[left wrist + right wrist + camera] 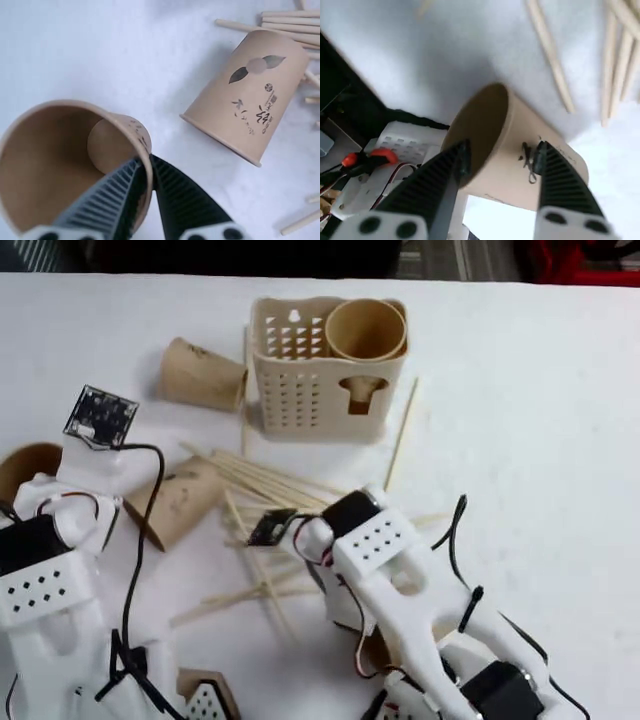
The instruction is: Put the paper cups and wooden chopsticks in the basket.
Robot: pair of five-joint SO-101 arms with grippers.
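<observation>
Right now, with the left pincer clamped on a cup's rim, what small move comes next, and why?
Probably a short lift: the left pincer is shut on the rim of the brown paper cup, one finger inside, and the beige perforated plastic basket has tall walls the cup must clear.

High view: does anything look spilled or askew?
Yes. Chopsticks lie scattered and crossed in front of the basket, and two paper cups lie on their sides left of it.
</observation>
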